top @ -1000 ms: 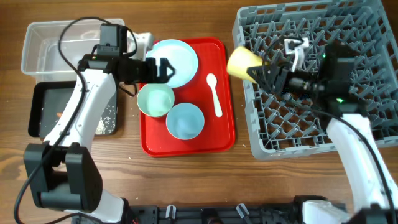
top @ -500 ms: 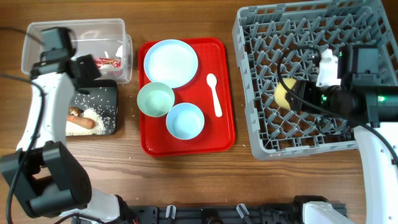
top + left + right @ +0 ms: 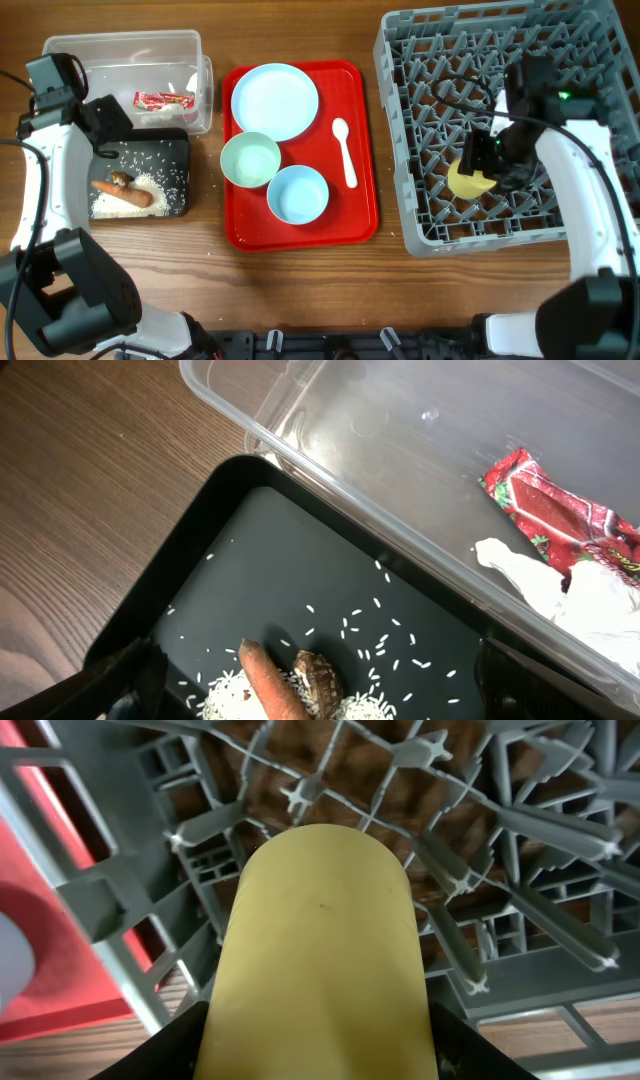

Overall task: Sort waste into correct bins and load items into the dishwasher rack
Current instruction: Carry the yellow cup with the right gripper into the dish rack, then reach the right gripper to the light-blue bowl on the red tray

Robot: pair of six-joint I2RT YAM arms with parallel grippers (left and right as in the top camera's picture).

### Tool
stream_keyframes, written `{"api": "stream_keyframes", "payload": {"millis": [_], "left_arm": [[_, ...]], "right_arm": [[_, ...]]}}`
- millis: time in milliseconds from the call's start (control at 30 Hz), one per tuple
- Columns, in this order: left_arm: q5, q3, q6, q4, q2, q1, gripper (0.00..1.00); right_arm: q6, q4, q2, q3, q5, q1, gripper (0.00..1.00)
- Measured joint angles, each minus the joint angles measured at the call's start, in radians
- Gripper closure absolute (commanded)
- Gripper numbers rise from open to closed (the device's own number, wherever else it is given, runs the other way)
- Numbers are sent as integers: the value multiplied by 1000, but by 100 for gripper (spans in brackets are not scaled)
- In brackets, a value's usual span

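My left gripper (image 3: 103, 122) hangs open and empty over the black tray (image 3: 176, 147), which holds the orange food stick (image 3: 122, 194), the brown lump (image 3: 122, 179) and rice (image 3: 155, 183). In the left wrist view the stick (image 3: 275, 682), the lump (image 3: 320, 678) and the rice (image 3: 375, 630) lie between my open fingers (image 3: 330, 708). The red-and-white wrapper (image 3: 163, 99) lies in the clear tub (image 3: 120, 50). My right gripper (image 3: 484, 152) is shut on the yellow cup (image 3: 468, 181), holding it inside the grey rack (image 3: 600, 60). The right wrist view shows the cup (image 3: 318, 950) over the pegs.
A red serving tray (image 3: 360, 215) in the middle carries the light blue plate (image 3: 274, 100), the pale green bowl (image 3: 250, 159), the light blue bowl (image 3: 297, 193) and the white spoon (image 3: 344, 150). White crumpled material (image 3: 560, 585) lies beside the wrapper (image 3: 550, 510) in the tub.
My left arm drew back from the red tray to the black tray's left end. Wrapper, stick, lump and rice stayed in the bins. My right gripper carried the yellow cup deeper and lower into the rack.
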Motion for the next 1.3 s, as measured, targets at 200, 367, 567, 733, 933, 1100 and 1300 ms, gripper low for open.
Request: {"api": "stream_keyframes", "payload": {"millis": [200, 367, 567, 733, 933, 1100, 1300], "left_arm": [[0, 0, 0, 0, 0, 0, 0], [0, 0, 0, 0, 0, 0, 0], [0, 0, 0, 0, 0, 0, 0], [0, 0, 0, 0, 0, 0, 0], [0, 0, 0, 0, 0, 0, 0], [0, 0, 0, 0, 0, 0, 0], [0, 0, 0, 0, 0, 0, 0]], "right_arm": [[-11, 29, 105, 0, 3, 0, 13], [-11, 25, 109, 50, -24, 0, 13], [-12, -18, 109, 332, -89, 17, 17], [-20, 120, 104, 399, -181, 205, 17], [-42, 194, 270, 401, -219, 438, 24], [-92, 199, 514, 401, -253, 542, 32], [-126, 194, 645, 401, -260, 588, 64]]}}
